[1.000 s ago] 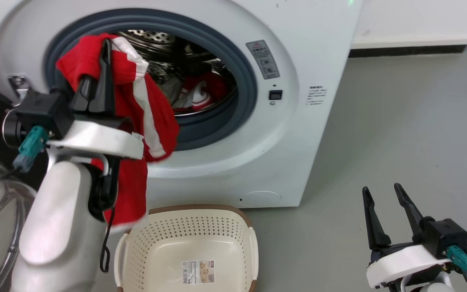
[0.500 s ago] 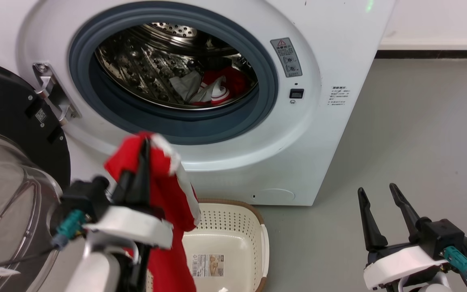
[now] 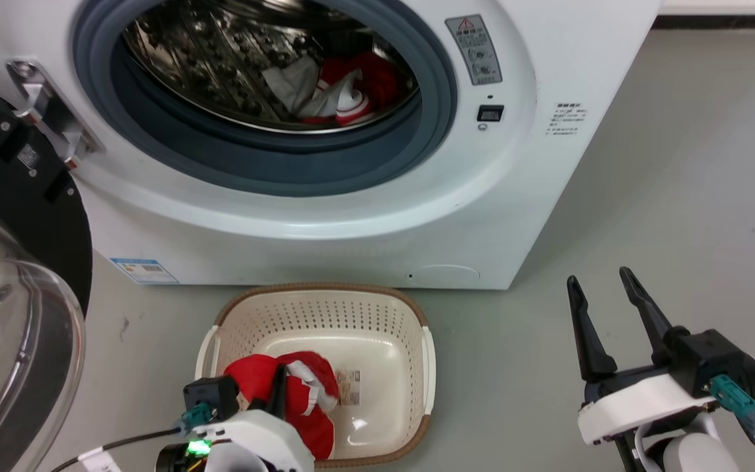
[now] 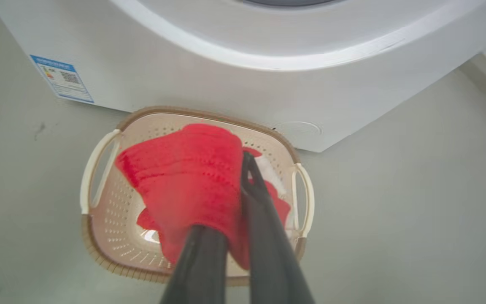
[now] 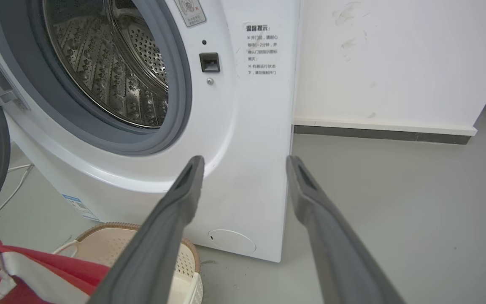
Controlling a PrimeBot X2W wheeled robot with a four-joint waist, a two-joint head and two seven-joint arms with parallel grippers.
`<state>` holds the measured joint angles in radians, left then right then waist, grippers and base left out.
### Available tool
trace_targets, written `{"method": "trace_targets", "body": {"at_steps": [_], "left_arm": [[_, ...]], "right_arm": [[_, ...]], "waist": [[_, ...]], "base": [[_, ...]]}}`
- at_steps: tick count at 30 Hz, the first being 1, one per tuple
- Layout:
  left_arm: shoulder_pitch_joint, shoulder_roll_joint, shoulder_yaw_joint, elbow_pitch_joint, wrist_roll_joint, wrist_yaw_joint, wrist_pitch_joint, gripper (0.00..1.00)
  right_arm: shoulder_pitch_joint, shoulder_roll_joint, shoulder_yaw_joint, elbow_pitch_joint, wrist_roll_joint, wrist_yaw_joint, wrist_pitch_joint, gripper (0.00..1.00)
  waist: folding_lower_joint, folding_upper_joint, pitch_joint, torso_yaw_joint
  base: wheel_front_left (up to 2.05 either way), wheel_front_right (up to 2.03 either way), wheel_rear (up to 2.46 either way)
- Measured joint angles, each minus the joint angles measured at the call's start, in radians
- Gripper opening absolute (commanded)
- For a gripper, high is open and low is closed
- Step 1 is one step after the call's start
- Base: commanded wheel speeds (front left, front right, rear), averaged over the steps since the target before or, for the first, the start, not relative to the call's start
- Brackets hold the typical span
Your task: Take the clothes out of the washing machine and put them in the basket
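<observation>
The left gripper point(image 4: 243, 169) is clamped on a red garment point(image 4: 188, 177), holding it low over the basket point(image 3: 377, 308). To the right, the right gripper point(image 3: 600, 275) hangs above the floor point(image 3: 679, 164) with its fingers spread and nothing between them. Behind the basket stands the washer point(image 3: 548, 196), its door point(image 3: 17, 196) open, with more red-and-white clothes point(image 3: 351, 92) lying in the drum point(image 3: 207, 59).

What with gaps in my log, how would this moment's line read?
left gripper shut on red garment over basket | right gripper open | more clothes in drum
</observation>
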<state>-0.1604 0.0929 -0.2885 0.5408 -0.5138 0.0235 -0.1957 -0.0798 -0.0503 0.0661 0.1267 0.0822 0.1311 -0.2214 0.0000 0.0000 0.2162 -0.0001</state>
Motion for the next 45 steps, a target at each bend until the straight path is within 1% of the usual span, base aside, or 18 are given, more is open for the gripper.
{"method": "trace_targets", "body": {"at_steps": [5, 10, 14, 18, 21, 26, 30, 31, 33, 38, 41, 45], "left_arm": [[-0.133, -0.025, -0.002, 0.227, -0.024, -0.028, -0.029, 0.00], [-0.266, -0.036, -0.003, 0.427, -0.049, -0.038, -0.041, 0.00], [-0.359, -0.039, -0.012, 0.552, -0.051, -0.043, -0.047, 0.00], [-0.407, -0.040, -0.007, 0.654, -0.067, -0.047, -0.043, 0.00], [-0.437, -0.040, -0.002, 0.700, -0.079, -0.047, -0.020, 0.00], [-0.471, -0.038, 0.006, 0.727, -0.094, -0.041, -0.004, 0.00], [-0.497, -0.033, -0.010, 0.737, -0.087, -0.047, 0.013, 0.00], [-0.498, -0.033, -0.014, 0.739, -0.087, -0.048, 0.018, 0.24], [-0.496, -0.034, -0.024, 0.742, -0.087, -0.056, 0.033, 1.00], [-0.436, -0.035, -0.035, 0.745, -0.087, -0.070, 0.012, 1.00], [-0.384, -0.036, -0.050, 0.747, -0.079, -0.083, -0.020, 1.00], [-0.331, -0.038, -0.063, 0.741, -0.069, -0.090, -0.055, 1.00]], "right_arm": [[-0.026, 0.000, 0.013, -0.002, -0.003, 0.000, 0.001, 1.00], [-0.061, 0.000, 0.032, -0.015, -0.013, 0.000, 0.003, 1.00], [-0.082, 0.000, 0.046, -0.026, -0.015, 0.000, 0.010, 1.00], [-0.098, 0.000, 0.061, -0.030, -0.018, 0.000, 0.009, 1.00], [-0.109, 0.000, 0.067, -0.032, -0.016, 0.000, 0.004, 1.00], [-0.128, 0.000, 0.077, -0.032, -0.013, 0.000, -0.003, 1.00], [-0.144, 0.000, 0.081, -0.025, -0.012, 0.000, -0.011, 1.00], [-0.146, 0.000, 0.083, -0.022, -0.012, 0.000, -0.012, 1.00], [-0.148, 0.000, 0.089, -0.006, -0.012, 0.000, -0.016, 1.00], [-0.146, 0.001, 0.108, 0.025, -0.002, 0.000, -0.021, 1.00], [-0.134, 0.000, 0.105, 0.039, -0.001, 0.000, -0.022, 1.00], [-0.097, 0.000, 0.095, 0.053, -0.004, 0.000, -0.019, 1.00]], "waist": [[0.0001, 0.0000, 0.054, -0.004], [0.0001, 0.0000, 0.122, -0.008], [0.0001, 0.0000, 0.184, -0.017], [0.0001, 0.0000, 0.244, -0.035], [0.0002, 0.0000, 0.289, -0.049], [0.0002, 0.0000, 0.362, -0.068], [0.0002, 0.0000, 0.412, -0.077], [0.0002, 0.0000, 0.415, -0.078], [0.0001, 0.0000, 0.403, -0.074], [0.0001, 0.0000, 0.335, -0.067], [0.0001, 0.0000, 0.275, -0.063], [0.0000, 0.0000, 0.188, -0.055]], "base": [[0.00, 0.00, 0.00], [0.00, 0.00, 0.00], [0.00, 0.00, 0.00], [0.00, 0.00, 0.00], [0.00, 0.00, 0.00], [0.00, 0.00, 0.00], [0.00, 0.00, 0.00], [0.00, 0.00, 0.00], [0.00, 0.00, 0.00], [0.00, 0.00, 0.00], [0.00, 0.00, 0.00], [0.00, 0.00, 0.00]]}}
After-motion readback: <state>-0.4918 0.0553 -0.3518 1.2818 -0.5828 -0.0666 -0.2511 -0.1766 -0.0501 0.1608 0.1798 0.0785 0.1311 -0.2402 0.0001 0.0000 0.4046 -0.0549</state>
